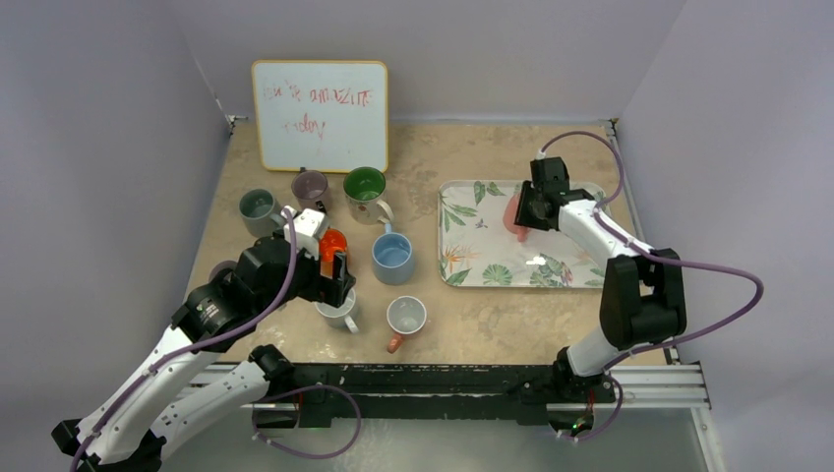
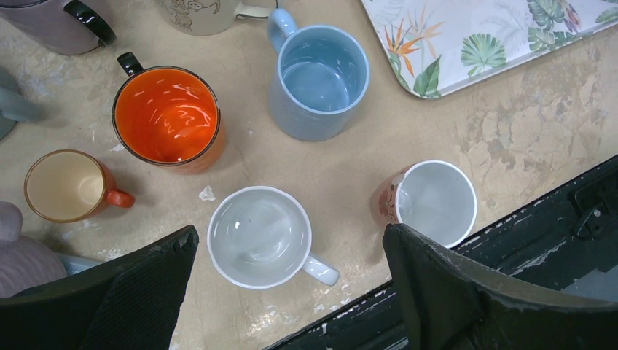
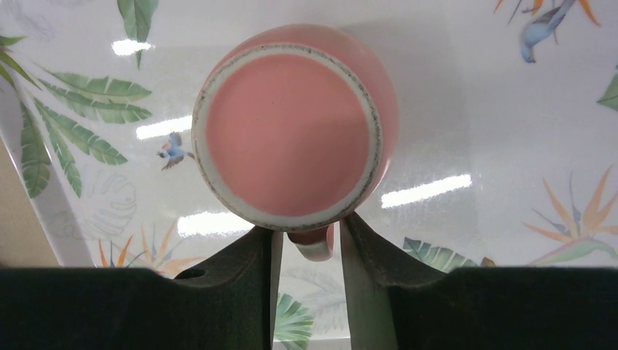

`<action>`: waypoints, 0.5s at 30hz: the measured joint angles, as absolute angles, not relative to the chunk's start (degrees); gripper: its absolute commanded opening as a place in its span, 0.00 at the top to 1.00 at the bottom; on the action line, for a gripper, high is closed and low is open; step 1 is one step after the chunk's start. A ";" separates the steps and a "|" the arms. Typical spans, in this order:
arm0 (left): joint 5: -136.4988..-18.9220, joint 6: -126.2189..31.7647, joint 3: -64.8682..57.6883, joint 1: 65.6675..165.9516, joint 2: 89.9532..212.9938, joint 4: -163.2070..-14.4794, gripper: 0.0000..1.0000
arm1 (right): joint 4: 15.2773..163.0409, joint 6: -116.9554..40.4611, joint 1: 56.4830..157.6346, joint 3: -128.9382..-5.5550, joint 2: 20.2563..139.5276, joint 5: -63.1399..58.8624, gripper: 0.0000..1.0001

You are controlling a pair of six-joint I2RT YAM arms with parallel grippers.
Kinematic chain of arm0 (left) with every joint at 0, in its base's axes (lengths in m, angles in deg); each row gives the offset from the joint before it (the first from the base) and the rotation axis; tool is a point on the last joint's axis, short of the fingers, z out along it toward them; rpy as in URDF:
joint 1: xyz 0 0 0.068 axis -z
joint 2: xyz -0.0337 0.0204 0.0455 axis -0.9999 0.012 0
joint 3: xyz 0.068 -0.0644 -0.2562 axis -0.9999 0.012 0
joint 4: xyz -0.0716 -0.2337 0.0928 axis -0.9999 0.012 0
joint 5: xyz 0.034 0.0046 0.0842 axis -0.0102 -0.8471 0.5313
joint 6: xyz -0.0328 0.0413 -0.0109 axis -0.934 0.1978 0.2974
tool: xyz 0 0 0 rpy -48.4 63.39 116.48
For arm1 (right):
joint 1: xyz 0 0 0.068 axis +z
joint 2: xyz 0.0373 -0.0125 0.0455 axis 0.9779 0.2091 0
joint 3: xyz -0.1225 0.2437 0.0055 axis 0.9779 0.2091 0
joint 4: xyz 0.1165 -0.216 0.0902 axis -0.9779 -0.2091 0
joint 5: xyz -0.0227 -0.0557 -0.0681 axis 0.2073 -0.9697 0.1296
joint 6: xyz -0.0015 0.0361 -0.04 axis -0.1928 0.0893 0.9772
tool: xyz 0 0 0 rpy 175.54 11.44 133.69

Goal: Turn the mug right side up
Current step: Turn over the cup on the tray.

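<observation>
Two arms share a table. Top view: a pink mug [image 1: 512, 216] sits upside down on the leaf-print tray [image 1: 472, 273], far right. The right gripper [image 1: 521, 224] is at it, the left gripper [image 1: 339, 285] well apart among upright mugs [image 1: 391, 258]. Left wrist view: its jaws stand wide apart, empty. Right wrist view: the mug's base faces the camera, axis vertical. Its handle [image 3: 312, 246] lies between narrowly parted jaws, thin gaps showing, apparently unclamped.

Bright, even light from overhead. White streaks of glare lie on the glossy tray [image 3: 474, 109] left and right of the pink mug [image 3: 291, 131], and a soft grey shadow spreads from the mug's upper right. Focus is crisp.
</observation>
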State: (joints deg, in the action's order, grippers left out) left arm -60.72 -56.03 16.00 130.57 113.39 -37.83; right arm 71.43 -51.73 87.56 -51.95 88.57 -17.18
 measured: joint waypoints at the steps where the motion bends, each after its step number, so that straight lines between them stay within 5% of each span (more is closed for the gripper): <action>1: -60.74 -56.03 16.00 130.57 113.37 -37.81 0.03 | 71.25 -51.73 87.58 -52.36 88.70 -17.64 0.67; 11: -60.78 -56.03 16.02 130.57 113.19 -37.81 0.03 | 71.10 -51.75 87.67 -53.33 91.47 -19.65 0.73; 15: -60.78 -56.03 16.05 130.57 113.17 -37.81 0.03 | 70.97 -51.70 87.76 -53.68 92.30 -20.72 0.91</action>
